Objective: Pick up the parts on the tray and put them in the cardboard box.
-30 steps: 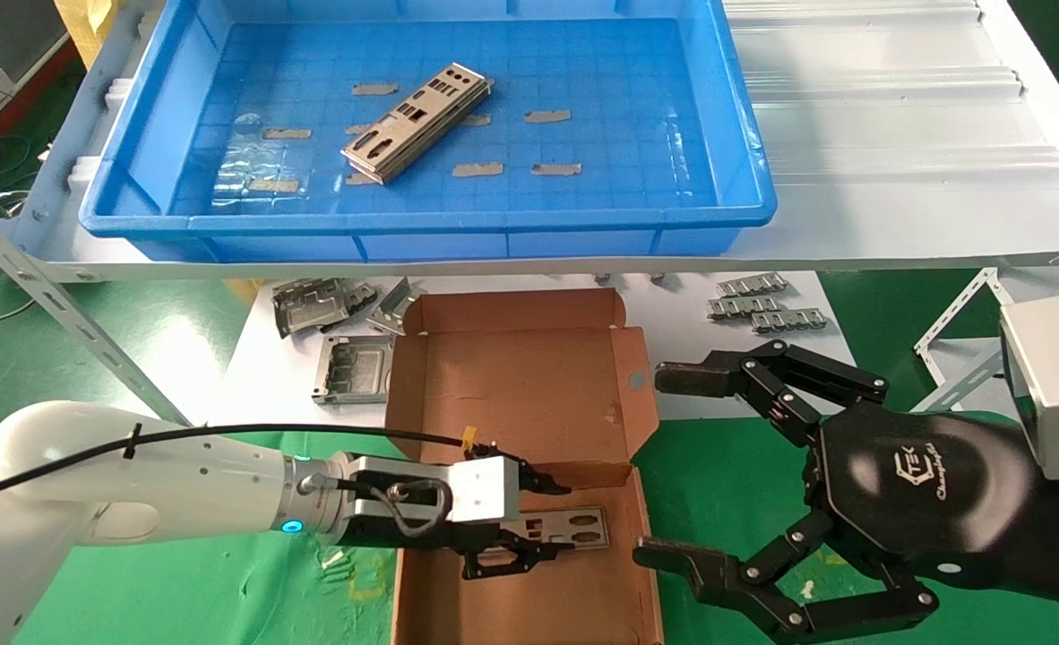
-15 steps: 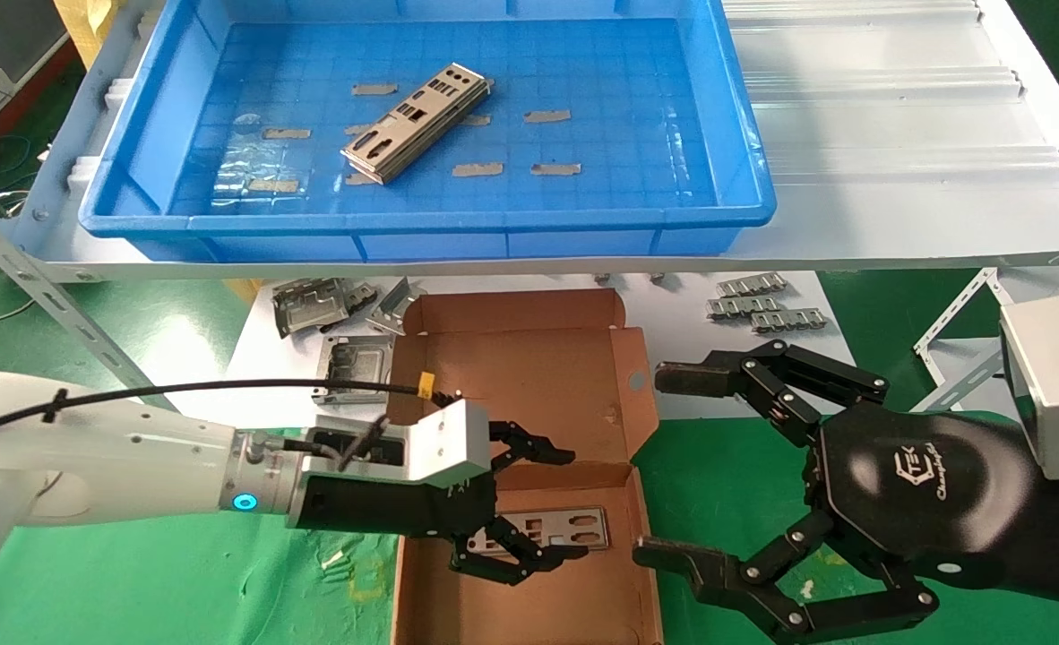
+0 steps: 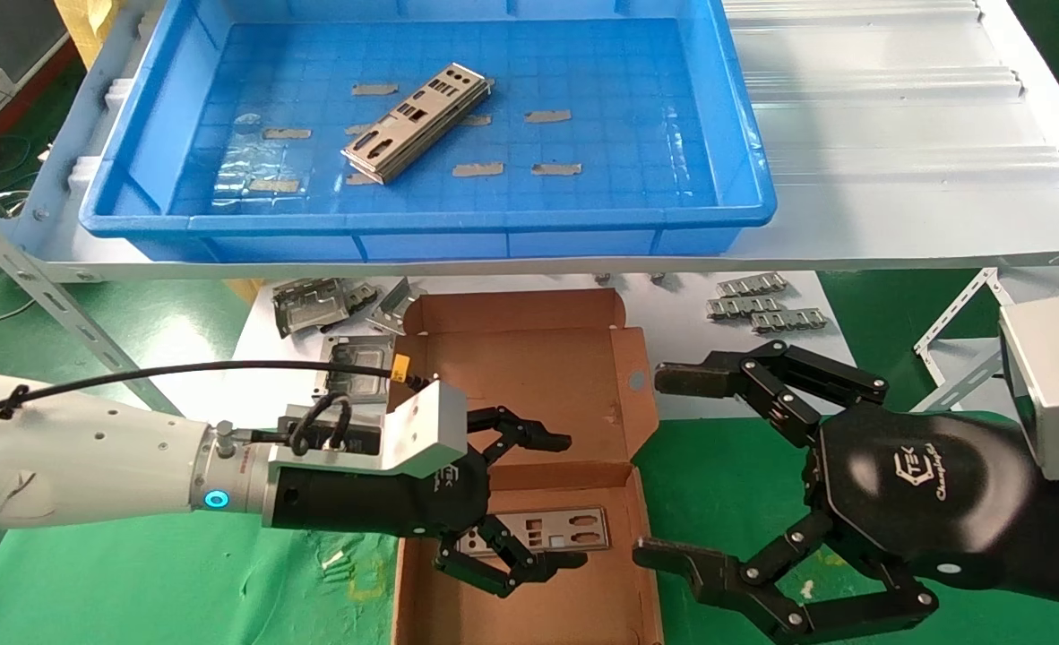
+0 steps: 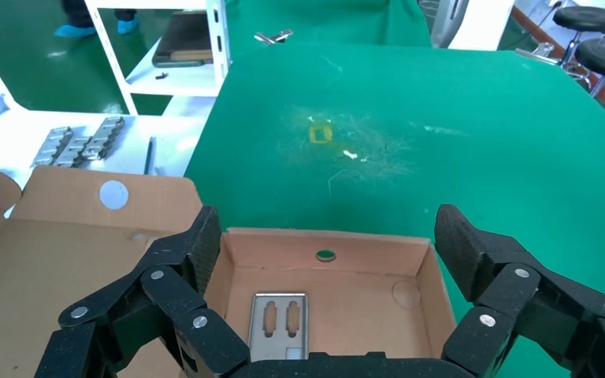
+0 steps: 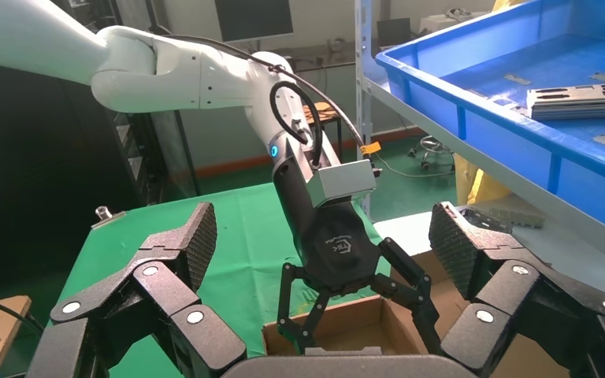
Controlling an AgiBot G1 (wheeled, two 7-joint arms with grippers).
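Note:
A stack of silver punched parts lies slanted in the blue tray, which also shows in the right wrist view as the tray with the parts. Below it stands the cardboard box, lid folded back. One part lies flat on the box floor, free of any finger. My left gripper hovers open over that part; the left wrist view shows the gripper spread wide above the part. My right gripper is parked open just right of the box.
Boxy grey metal frames and chain-like strips lie on the white sheet behind the box. The white ribbed table carries the tray and overhangs that area. A slanted shelf strut runs at the left. Green matting surrounds the box.
My left wrist has rolled and drawn back to the left, its fingers spreading wider. The part stays lying on the box floor. The right arm has not moved.

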